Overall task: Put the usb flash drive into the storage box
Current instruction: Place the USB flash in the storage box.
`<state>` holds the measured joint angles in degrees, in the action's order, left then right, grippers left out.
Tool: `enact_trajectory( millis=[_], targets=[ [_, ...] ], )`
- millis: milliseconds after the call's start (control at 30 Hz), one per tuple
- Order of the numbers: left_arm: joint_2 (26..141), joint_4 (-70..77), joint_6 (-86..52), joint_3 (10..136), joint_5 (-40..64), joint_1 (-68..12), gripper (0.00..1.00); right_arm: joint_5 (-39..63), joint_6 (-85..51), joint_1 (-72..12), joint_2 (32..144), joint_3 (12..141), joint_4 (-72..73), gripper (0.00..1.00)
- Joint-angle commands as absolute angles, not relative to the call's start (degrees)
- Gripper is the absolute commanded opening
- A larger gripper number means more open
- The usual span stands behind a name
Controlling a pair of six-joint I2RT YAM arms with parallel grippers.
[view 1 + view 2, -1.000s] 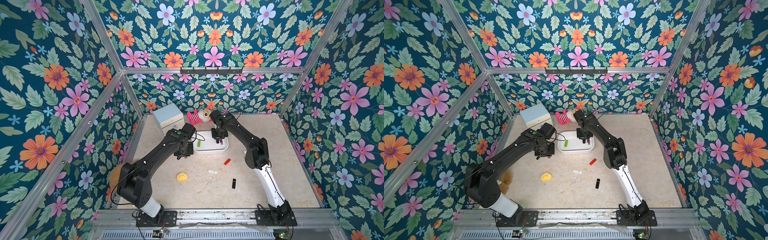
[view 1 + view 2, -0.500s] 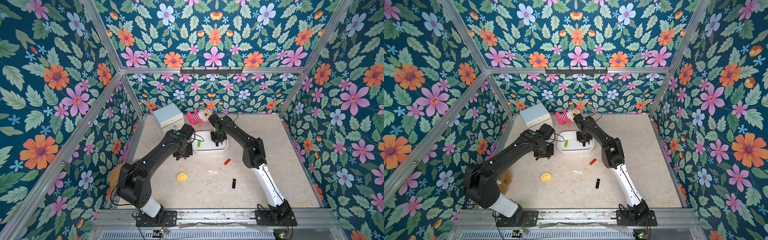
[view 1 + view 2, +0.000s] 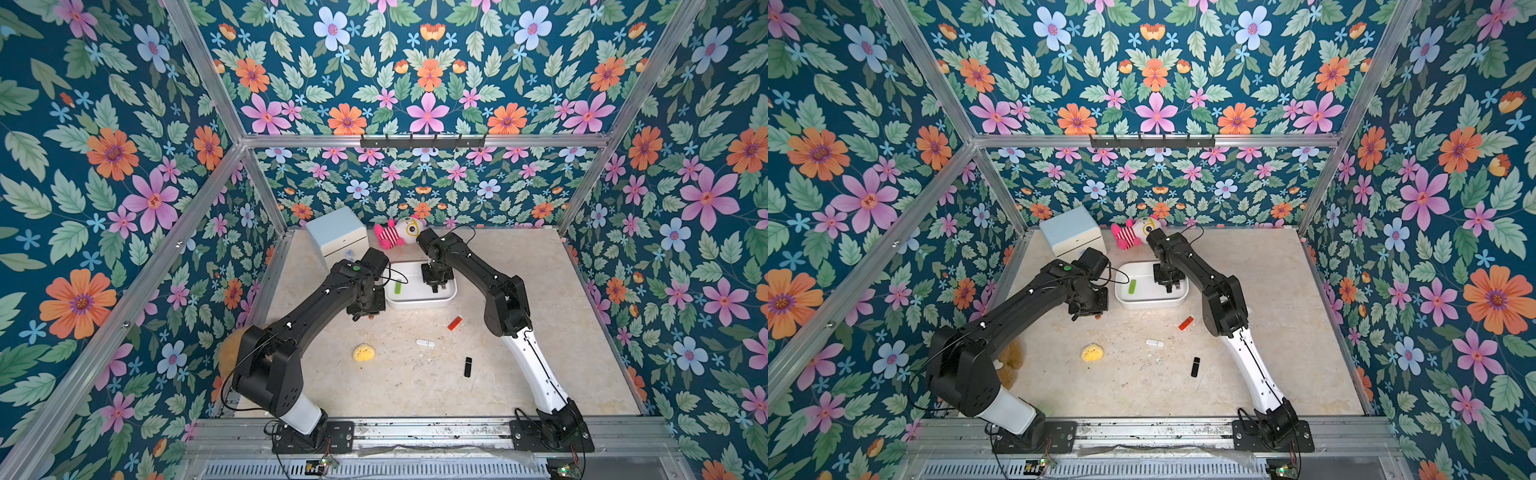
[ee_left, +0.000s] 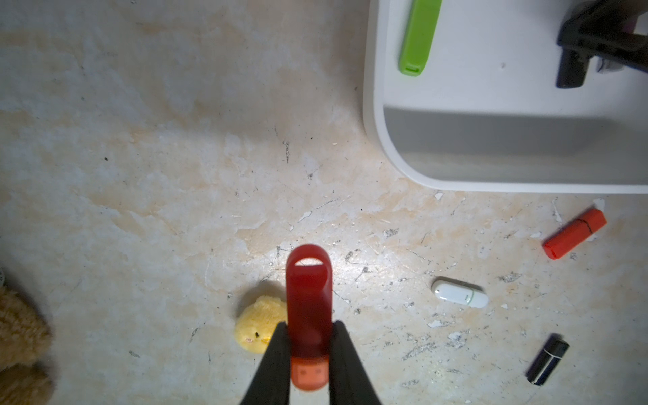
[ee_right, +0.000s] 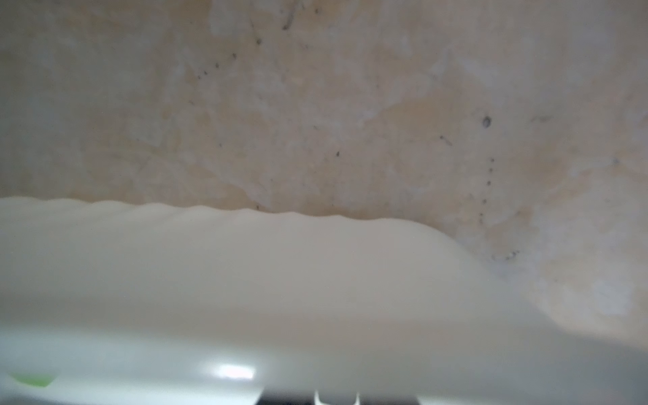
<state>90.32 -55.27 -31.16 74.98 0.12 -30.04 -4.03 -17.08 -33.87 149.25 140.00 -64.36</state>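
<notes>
Reading the right wrist view yields little: the storage box (image 5: 245,280) fills its lower half as a blurred cream-white wall, the green flash drive (image 5: 31,379) shows only as a smear at one corner, and the claw tips are cut off at the frame edge. Whether the right claw (image 3: 434,286) is open or closed cannot be told. In both top views it stands low inside the box, and a small greyish piece beside its tip is too small to identify. The left claw (image 4: 310,328) is clamped on the red flash drive (image 4: 308,291), a translucent plastic body with a rounded end and a loop hole. This drive hangs over the table (image 4: 140,175), just outside the box's rounded corner. The box is shallow, smooth white plastic, and the green drive lies flat in it. On the scuffed, mottled beige table lie an orange drive (image 4: 575,238), a white oval drive (image 4: 459,297), a black drive (image 4: 547,359) and a fuzzy yellow chick (image 4: 257,324), which is partly hidden behind the red drive. Since a second ago the right claw has sunk lower into the box, while the left arm has barely shifted.
</notes>
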Motion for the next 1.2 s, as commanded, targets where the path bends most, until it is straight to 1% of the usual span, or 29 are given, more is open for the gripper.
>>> enact_trajectory(
  millis=[0, 133, 233, 333, 400, 500, 733, 867, 933, 1167],
  targets=[
    [90.48, -55.04, -30.67, 75.16, 0.22, -29.97, 0.0, -5.24, -16.74, -33.87, 149.85, 139.64, -64.88, 0.15],
    [90.68, -54.47, -30.32, 75.33, 0.19, -29.97, 0.0, -4.99, -16.88, -33.9, 149.35, 139.5, -64.74, 0.25],
    [90.96, -54.52, -29.89, 76.13, -0.13, -29.95, 0.0, -5.09, -17.05, -33.91, 148.22, 139.19, -64.59, 0.3],
    [91.57, -55.14, -29.4, 77.44, -0.43, -29.91, 0.0, -5.25, -16.94, -33.92, 147.4, 139.2, -64.31, 0.37],
    [91.94, -55.54, -29.19, 78.27, -0.7, -29.88, 0.0, -5.6, -17.04, -33.87, 147.42, 139.95, -64.64, 0.4],
    [92.28, -55.55, -28.94, 80.12, -0.96, -29.88, 0.0, -6.08, -17.2, -33.94, 145.89, 139.91, -64.33, 0.4],
    [96.17, -55.78, -25.92, 86.41, -1.5, -29.54, 0.0, -9.49, -19.58, -34.41, 131.5, 128.24, -56.29, 0.45],
    [100.62, -55.0, -23.84, 90.29, -0.18, -29.35, 0.0, -13.22, -21.63, -34.45, 125.41, 125.99, -60.96, 0.48],
    [103.02, -54.18, -22.85, 92.59, 0.53, -29.32, 0.0, -13.97, -23.1, -34.45, 121.42, 121.39, -62.09, 0.5],
    [111.86, -53.56, -20.14, 101.26, 3.9, -29.36, 0.0, -13.52, -28.7, -34.35, 103.55, 93.73, -57.44, 0.55]
  ],
)
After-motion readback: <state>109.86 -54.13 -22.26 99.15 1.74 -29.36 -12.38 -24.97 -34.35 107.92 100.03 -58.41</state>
